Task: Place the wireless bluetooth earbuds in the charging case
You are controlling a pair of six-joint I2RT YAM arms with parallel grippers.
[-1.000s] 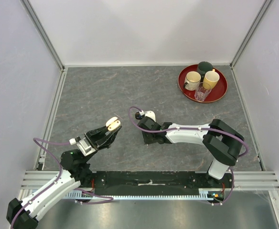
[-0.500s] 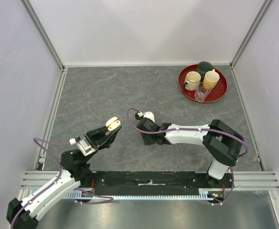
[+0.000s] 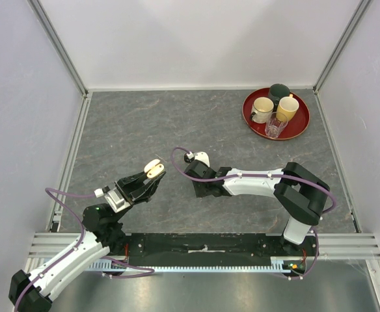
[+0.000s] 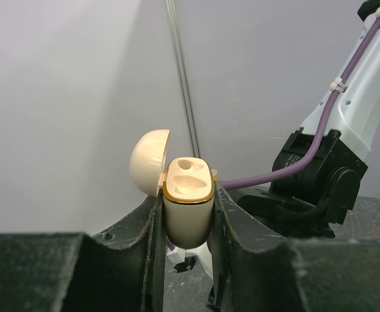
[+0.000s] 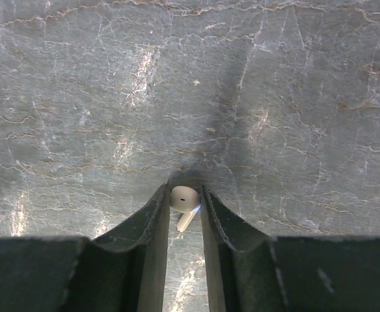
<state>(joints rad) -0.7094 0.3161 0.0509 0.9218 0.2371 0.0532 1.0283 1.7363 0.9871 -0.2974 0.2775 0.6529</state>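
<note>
Nothing is seated yet. The left gripper clamps the cream, gold-rimmed charging case aloft at near left, lid open and wells empty. The right gripper is closing around one white stemmed earbud on the grey marbled table mid-scene. Carrying and inserting it are still to do.

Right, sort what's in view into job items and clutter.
Job: open cream-white oval charging case, gripped in the left tool; small cream-white earbud, on the table between the right tool's fingers.
Clutter: round red tray holding a cream mug, yellow mug, dark cup and clear glass.
</note>
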